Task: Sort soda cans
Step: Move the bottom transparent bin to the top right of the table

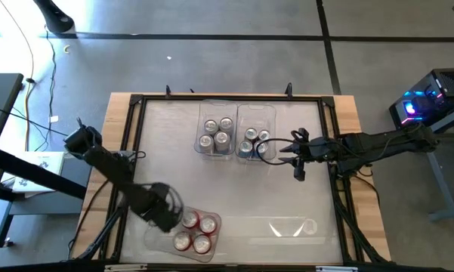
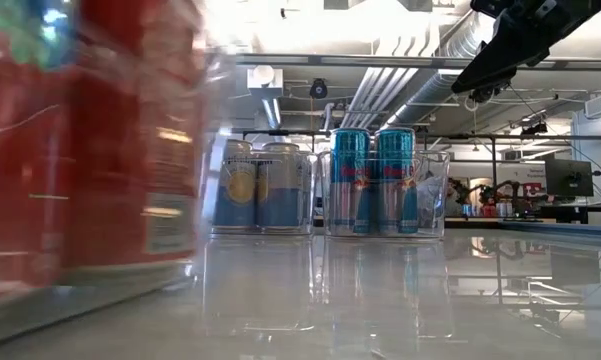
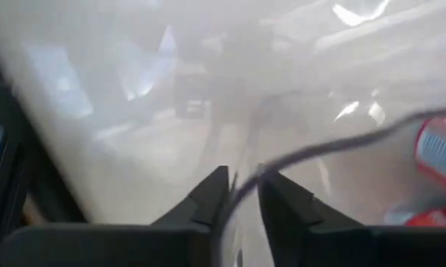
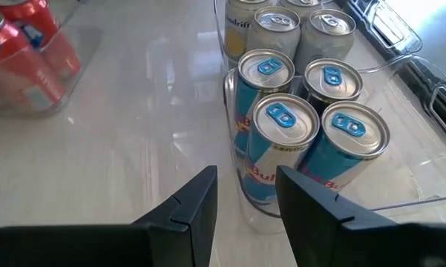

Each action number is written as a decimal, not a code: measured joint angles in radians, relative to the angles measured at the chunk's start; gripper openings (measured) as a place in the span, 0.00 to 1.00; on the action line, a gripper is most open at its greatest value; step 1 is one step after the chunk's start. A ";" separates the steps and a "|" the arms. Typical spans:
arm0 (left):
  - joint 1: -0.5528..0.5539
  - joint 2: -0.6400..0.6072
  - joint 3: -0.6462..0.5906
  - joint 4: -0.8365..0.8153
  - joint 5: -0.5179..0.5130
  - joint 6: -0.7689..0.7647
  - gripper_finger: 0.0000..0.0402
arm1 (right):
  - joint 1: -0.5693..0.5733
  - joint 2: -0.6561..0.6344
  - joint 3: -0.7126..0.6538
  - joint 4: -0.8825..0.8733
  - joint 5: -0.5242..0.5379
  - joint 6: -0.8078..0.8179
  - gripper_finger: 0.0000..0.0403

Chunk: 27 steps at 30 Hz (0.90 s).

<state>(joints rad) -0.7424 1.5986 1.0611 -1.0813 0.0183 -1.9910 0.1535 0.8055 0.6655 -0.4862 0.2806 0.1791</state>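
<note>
My left gripper (image 3: 241, 189) is still closing by the rim of the near bin (image 1: 211, 251) holding the red cans (image 1: 194, 230); if the grip is thin, pulling may slip or tip them. My right gripper (image 4: 245, 193), fingers parted, hovers beside the blue cans (image 4: 304, 119).

Four blue cans (image 4: 282, 122) in clear bin (image 4: 401, 196), right end effector (image 4: 246, 189) just beside — empty-jawed, parted
</note>
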 joint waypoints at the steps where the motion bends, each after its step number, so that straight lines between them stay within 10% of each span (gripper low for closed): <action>1: 0.030 0.000 0.000 0.001 -0.022 0.035 0.14 | 0.000 0.000 0.000 0.000 0.000 0.000 0.33; 16: 0.493 0.018 0.003 0.306 -0.196 0.738 0.02 | 0.067 0.000 0.000 -0.044 -0.002 0.012 0.33; 27: 0.632 0.164 0.086 0.559 -0.233 1.009 0.01 | 0.137 -0.001 0.000 -0.117 0.001 0.110 0.33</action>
<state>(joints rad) -0.1107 1.7622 1.1467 -0.5226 -0.2148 -0.9825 0.2905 0.8047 0.6651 -0.6036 0.2811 0.2893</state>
